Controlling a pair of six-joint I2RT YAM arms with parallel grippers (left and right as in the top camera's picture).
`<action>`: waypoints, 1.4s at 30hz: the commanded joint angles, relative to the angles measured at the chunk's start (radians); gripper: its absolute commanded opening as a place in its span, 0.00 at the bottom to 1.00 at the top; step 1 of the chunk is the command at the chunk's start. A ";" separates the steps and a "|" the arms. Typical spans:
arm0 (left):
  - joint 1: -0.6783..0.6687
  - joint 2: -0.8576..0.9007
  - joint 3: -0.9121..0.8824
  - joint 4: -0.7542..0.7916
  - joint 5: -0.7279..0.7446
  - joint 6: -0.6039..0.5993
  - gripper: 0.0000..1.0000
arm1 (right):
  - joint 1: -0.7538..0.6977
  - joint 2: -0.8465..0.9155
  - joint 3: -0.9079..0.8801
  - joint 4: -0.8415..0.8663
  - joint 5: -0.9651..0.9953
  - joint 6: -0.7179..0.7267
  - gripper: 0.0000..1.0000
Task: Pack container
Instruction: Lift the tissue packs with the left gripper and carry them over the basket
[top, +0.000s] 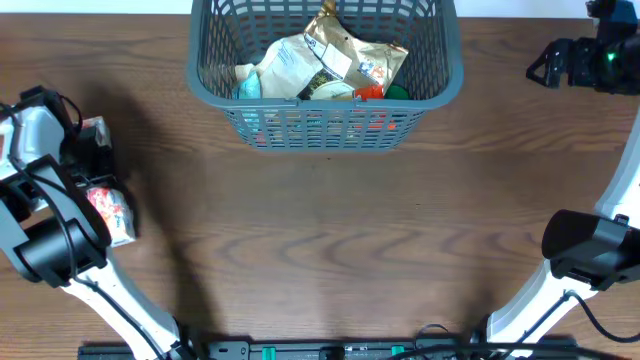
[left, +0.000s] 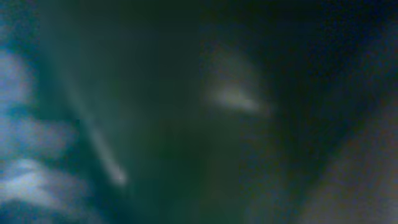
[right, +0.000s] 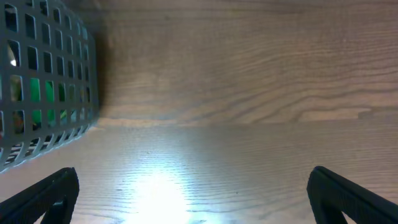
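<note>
The dark grey slotted container (top: 320, 125) stands at the table's far middle. It holds crumpled white and gold snack bags (top: 330, 55), with a teal, a red and a green item beside them. Its lattice wall shows at the left of the right wrist view (right: 43, 81). My left gripper (top: 95, 150) is at the far left edge, by a red and white packet (top: 110, 212). The left wrist view is a dark green blur, so its jaws cannot be made out. My right gripper (top: 548, 65) is at the far right, right of the container, open and empty (right: 193, 199).
The wooden table (top: 330, 240) lies between the arms. Both arm bases stand at the near edge.
</note>
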 joint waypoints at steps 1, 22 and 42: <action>-0.043 -0.157 0.109 -0.046 0.008 -0.072 0.06 | -0.007 0.008 -0.003 0.000 -0.005 0.015 0.99; -0.724 -0.489 0.418 0.489 0.125 0.625 0.06 | -0.007 0.008 -0.003 0.006 -0.005 0.008 0.99; -0.840 0.033 0.417 0.512 0.023 0.882 0.06 | -0.007 0.008 -0.003 -0.040 -0.005 0.007 0.99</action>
